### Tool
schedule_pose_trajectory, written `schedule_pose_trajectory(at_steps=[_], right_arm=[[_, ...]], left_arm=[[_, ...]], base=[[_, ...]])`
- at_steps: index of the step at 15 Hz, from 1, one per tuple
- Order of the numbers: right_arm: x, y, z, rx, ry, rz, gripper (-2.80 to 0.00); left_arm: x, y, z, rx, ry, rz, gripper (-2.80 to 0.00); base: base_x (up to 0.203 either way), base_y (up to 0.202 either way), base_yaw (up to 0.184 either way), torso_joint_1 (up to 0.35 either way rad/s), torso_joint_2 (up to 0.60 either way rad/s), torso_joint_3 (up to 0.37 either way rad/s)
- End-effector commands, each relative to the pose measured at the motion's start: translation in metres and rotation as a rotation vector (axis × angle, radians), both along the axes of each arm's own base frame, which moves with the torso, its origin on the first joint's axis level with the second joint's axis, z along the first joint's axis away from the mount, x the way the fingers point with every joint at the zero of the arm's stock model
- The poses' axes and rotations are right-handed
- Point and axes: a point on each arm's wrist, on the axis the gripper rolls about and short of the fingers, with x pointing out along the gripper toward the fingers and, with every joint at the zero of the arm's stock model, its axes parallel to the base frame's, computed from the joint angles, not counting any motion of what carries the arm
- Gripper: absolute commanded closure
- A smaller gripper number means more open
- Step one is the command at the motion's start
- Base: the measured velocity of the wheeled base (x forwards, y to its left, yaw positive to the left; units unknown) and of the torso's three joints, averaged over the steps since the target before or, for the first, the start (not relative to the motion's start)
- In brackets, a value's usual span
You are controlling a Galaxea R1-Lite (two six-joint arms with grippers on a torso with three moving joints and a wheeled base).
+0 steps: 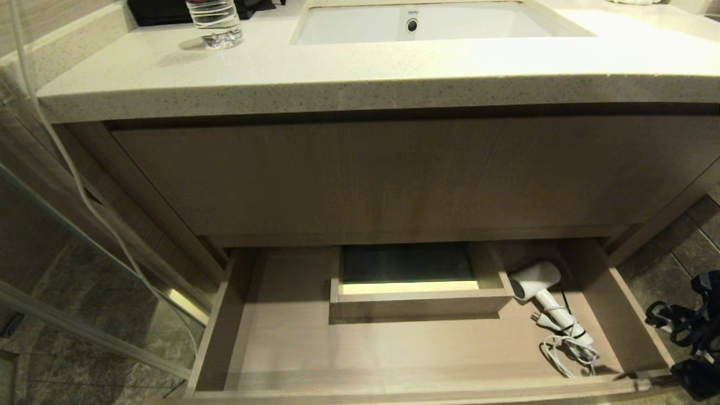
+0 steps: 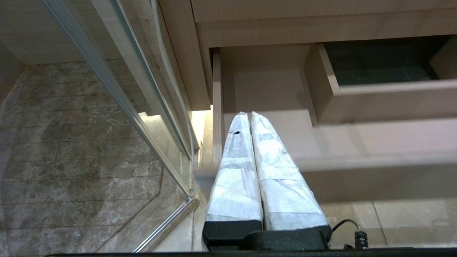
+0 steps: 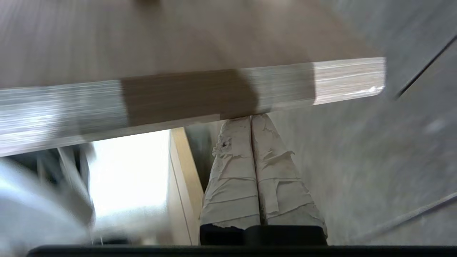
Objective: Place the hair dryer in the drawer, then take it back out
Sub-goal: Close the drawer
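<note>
Below the drawer's front rail, right gripper (image 3: 251,119): wrapped fingers pressed together, empty, tips just beside or against the underside of the drawer front; contact cannot be told. At the lower right of the head view, a dark mass beside the drawer's right front corner, likely this arm.

Left gripper (image 2: 250,115): fingers clenched flat together, holding nothing, hanging before the drawer's left front corner, apart from the wood. Judged parked.

Drawer (image 1: 394,388): pulled fully out beneath the vanity counter (image 1: 360,79). Shallow wood floor, bare on the left and centre; a boxed cut-out (image 1: 419,304) rises mid-back.

Hair dryer (image 1: 537,281): lying inside the drawer, in the right-hand bay between the cut-out's right wall and the drawer's right side. Barrel toward the back, handle running toward the front, coiled cord (image 1: 568,349) bunched near the front rail.

Progress, judged: first half done, dryer in the drawer and let go. Whether the drawer is to be shut in between cannot be told. Left: grasp, lift out.

Clearances: bay narrow, walls close on both sides of the dryer. Tall panel above overhangs the barrel end; approach from the front and above looks open. Cord loops could snag on the front rail. Glass partition (image 2: 117,89) stands near the left side; tiled floor to the right of the drawer.

Water bottle (image 1: 216,22): on the counter, well apart.
</note>
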Motion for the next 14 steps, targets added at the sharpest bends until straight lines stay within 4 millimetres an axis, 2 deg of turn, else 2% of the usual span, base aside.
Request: schedule_pose_trajectory(at_steps=[1, 7, 12, 14], right_arm=[[0.003, 0.000, 0.012, -0.008, -0.098, -0.018, 0.00], [0.026, 0.011, 0.054, -0.061, -0.500, -0.029, 0.00], [0.017, 0.016, 0.066, -0.076, -0.562, -0.002, 0.00], [0.001, 0.020, 0.051, -0.046, -0.431, 0.078, 0.00]], left_arm=[[0.000, 0.000, 0.000, 0.000, 0.000, 0.001, 0.00], [0.000, 0.000, 0.000, 0.000, 0.000, 0.001, 0.00], [0.000, 0.000, 0.000, 0.000, 0.000, 0.001, 0.00], [0.000, 0.000, 0.000, 0.000, 0.000, 0.001, 0.00]], base=[[0.000, 0.000, 0.000, 0.000, 0.00, 0.000], [0.000, 0.000, 0.000, 0.000, 0.00, 0.000], [0.000, 0.000, 0.000, 0.000, 0.00, 0.000], [0.000, 0.000, 0.000, 0.000, 0.00, 0.000]])
